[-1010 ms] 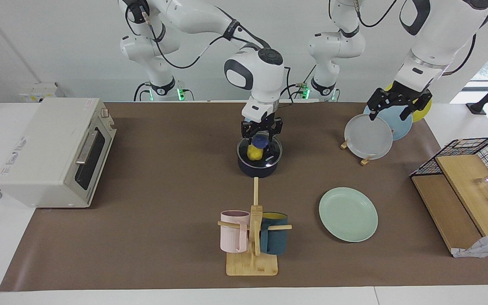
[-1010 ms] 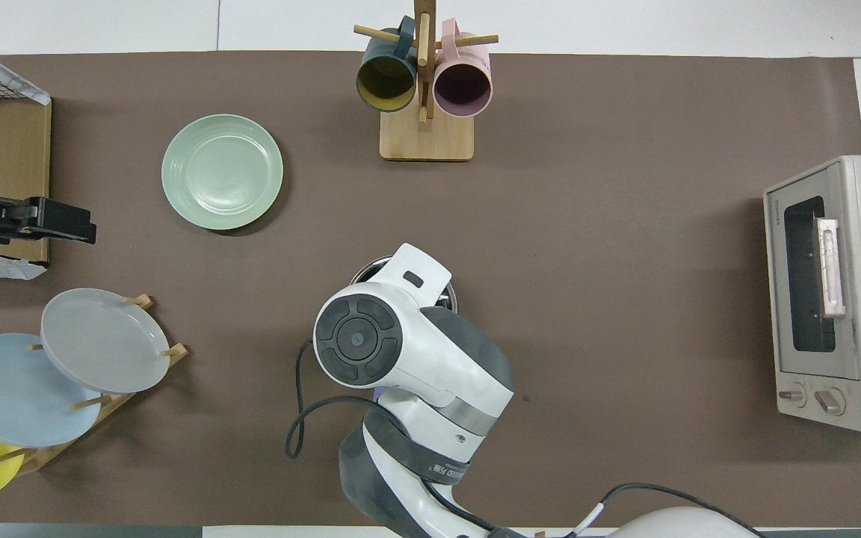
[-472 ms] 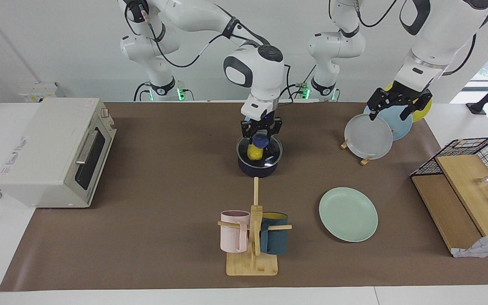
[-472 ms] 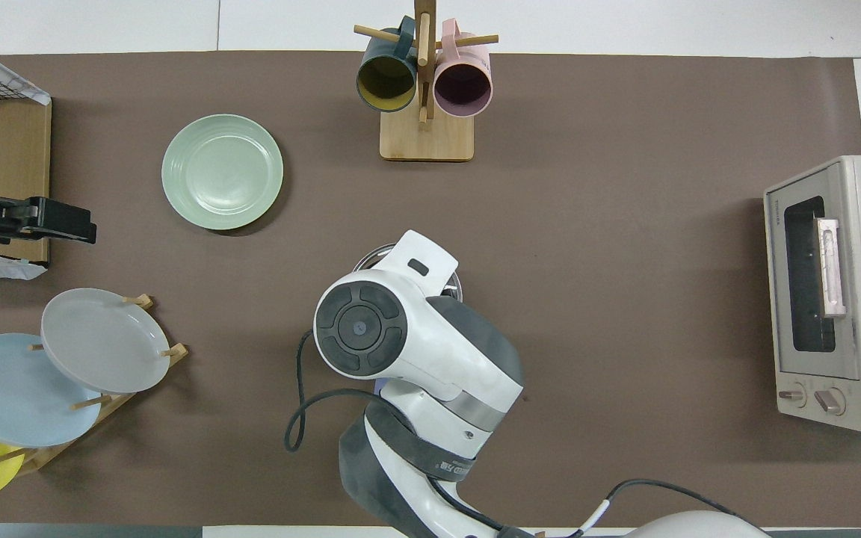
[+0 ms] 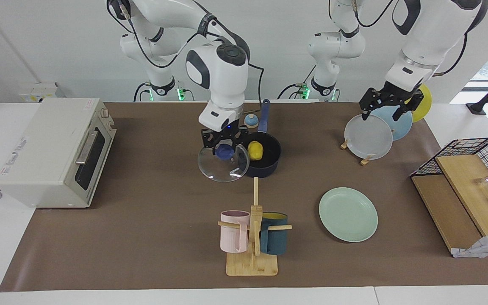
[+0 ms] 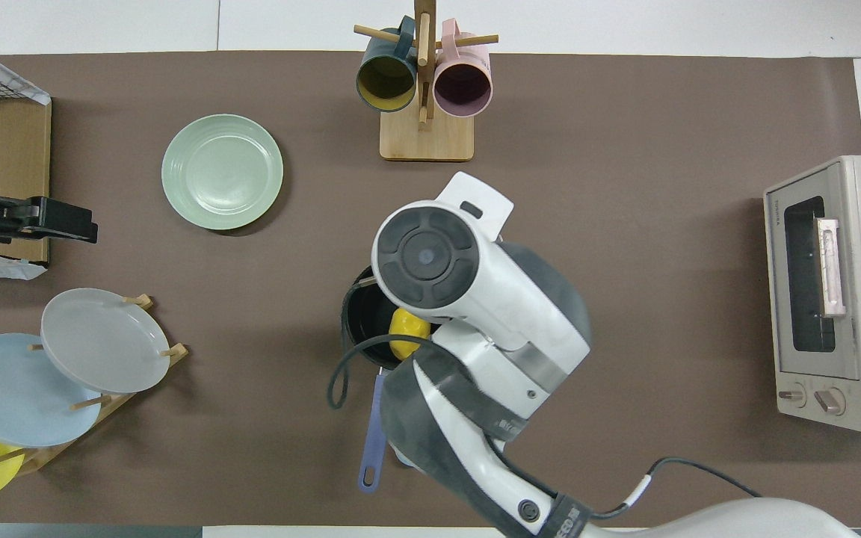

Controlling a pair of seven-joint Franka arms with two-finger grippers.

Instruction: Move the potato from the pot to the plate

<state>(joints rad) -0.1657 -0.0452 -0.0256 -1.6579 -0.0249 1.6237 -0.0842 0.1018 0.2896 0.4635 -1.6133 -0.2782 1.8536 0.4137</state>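
Note:
The yellow potato (image 5: 255, 151) lies in the dark navy pot (image 5: 269, 163) at mid table; both also show in the overhead view, the potato (image 6: 408, 332) in the pot (image 6: 359, 321). The pot's blue handle (image 5: 264, 115) points toward the robots. My right gripper (image 5: 225, 149) is shut on the blue knob of a glass lid (image 5: 220, 170) and holds it tilted, just beside the pot toward the right arm's end. The mint-green plate (image 5: 348, 214) (image 6: 222, 171) lies bare, farther from the robots than the pot. My left gripper (image 5: 386, 113) waits, open, near the plate rack.
A mug rack (image 5: 252, 237) with a pink and a teal mug stands farther out than the pot. A toaster oven (image 5: 53, 152) is at the right arm's end. A rack with grey, light blue and yellow plates (image 5: 369, 137) and a wire basket (image 5: 468, 182) are at the left arm's end.
My right gripper has lifted the glass lid off the pot and carried it toward the right arm's end. The potato and the pot's inside now show uncovered. The left arm has barely moved.

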